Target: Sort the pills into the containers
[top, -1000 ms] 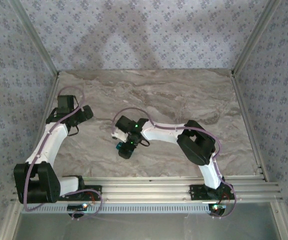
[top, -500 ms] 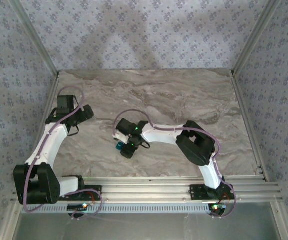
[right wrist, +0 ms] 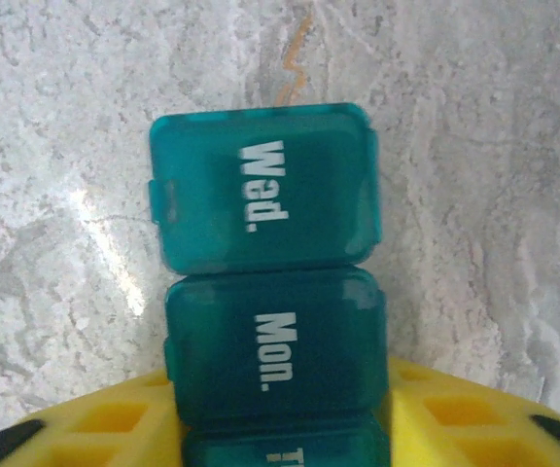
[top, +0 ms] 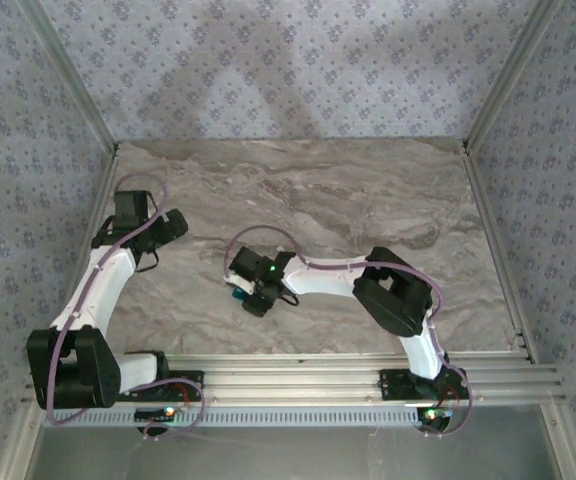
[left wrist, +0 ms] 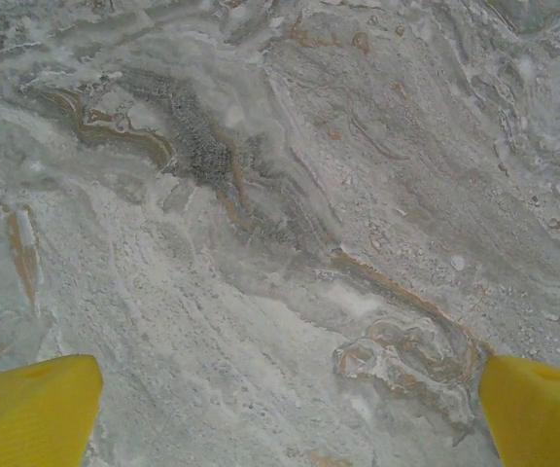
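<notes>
Right wrist view: the yellow right fingers (right wrist: 105, 428) sit tight against both long sides of the teal pill box (right wrist: 265, 190), pinching it at the "Mon." compartment (right wrist: 275, 341) and the one nearest the camera. That nearest compartment's white label starts with a "T" and is cut off by the picture's lower edge. Beyond the fingers the "Wed." compartment (right wrist: 261, 185) juts free. Its lid is down, with a small tab on its left edge, and it sits slightly askew to its neighbour. The "Mon." lid is also closed. The box lies on the grey marbled tabletop (right wrist: 56, 146), which has a thin orange vein just past the far end of the box.

From the top external view, the right fingers (top: 252, 297) point down at the tabletop (top: 368, 190) a little left of centre, nearer the arms' bases than the far wall. A sliver of the teal pill box (top: 238, 293) shows at their left side. The right arm (top: 328, 275) reaches leftward from its base at the near rail (top: 348, 375).

In the left wrist view, the left fingers (left wrist: 27, 409) are spread wide, one yellow tip in each lower corner, with bare marbled tabletop (left wrist: 280, 195) between them and nothing held. From above, the left fingers (top: 173, 225) hang near the tabletop's left edge, well apart from the pill box, and the left arm (top: 98, 285) is folded back toward its base. Patterned walls (top: 288, 60) enclose the tabletop on three sides.
</notes>
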Robot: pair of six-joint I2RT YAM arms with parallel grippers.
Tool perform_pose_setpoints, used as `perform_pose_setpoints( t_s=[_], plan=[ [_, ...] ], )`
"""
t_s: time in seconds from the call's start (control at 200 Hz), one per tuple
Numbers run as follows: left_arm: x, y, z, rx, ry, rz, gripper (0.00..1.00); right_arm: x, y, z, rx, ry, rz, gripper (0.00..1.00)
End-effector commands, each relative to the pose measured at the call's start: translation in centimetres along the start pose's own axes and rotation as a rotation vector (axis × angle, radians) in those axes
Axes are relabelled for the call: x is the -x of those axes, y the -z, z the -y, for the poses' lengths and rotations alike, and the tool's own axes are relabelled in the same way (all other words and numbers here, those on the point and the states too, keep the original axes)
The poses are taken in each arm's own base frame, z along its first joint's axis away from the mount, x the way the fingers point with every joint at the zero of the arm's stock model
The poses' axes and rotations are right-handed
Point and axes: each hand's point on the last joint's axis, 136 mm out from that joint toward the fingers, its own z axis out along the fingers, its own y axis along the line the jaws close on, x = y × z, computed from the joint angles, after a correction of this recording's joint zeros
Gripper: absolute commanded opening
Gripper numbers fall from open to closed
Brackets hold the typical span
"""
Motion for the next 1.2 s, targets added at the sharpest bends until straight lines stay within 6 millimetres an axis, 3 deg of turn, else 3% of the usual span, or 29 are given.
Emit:
perform_pose_setpoints(
  t_s=[0.0, 0.135, 0.22, 0.475, 0.675, 0.8, 0.925, 1.194],
  plan=[
    [0.9, 1.0, 0.3, -0.023, 0.101, 0.035, 0.99, -2.1, 0.1, -0.8, 0.035, -0.030, -0.067, 0.39],
    [0.8, 1.3, 0.9, -0.051, 0.155, 0.019, 0.99, -0.8, 1.9, 0.6, 0.046, -0.109, -0.014, 0.35],
    [0.7, 1.7, 2.2, -0.131, 0.166, 0.008, 0.99, 0.1, 3.6, 2.1, 0.047, -0.171, 0.033, 0.34],
    [0.8, 3.8, 9.5, -0.523, 0.219, -0.061, 0.99, 1.8, 9.3, 8.3, 0.061, -0.412, 0.207, 0.35],
    [0.2, 5.8, 15.4, -0.702, 0.162, -0.143, 0.99, 2.5, 13.5, 12.5, 0.080, -0.582, 0.352, 0.35],
    [-0.6, 7.3, 19.3, -0.811, 0.097, -0.204, 0.99, 3.2, 15.4, 13.4, 0.088, -0.619, 0.416, 0.35],
    [-1.5, 8.6, 22.4, -0.881, 0.048, -0.244, 0.99, 3.6, 15.8, 13.4, 0.104, -0.635, 0.436, 0.35],
    [-3.1, 8.7, 25.4, -0.956, 0.053, -0.309, 0.99, 3.8, 15.0, 13.2, 0.123, -0.669, 0.441, 0.35]
  ],
)
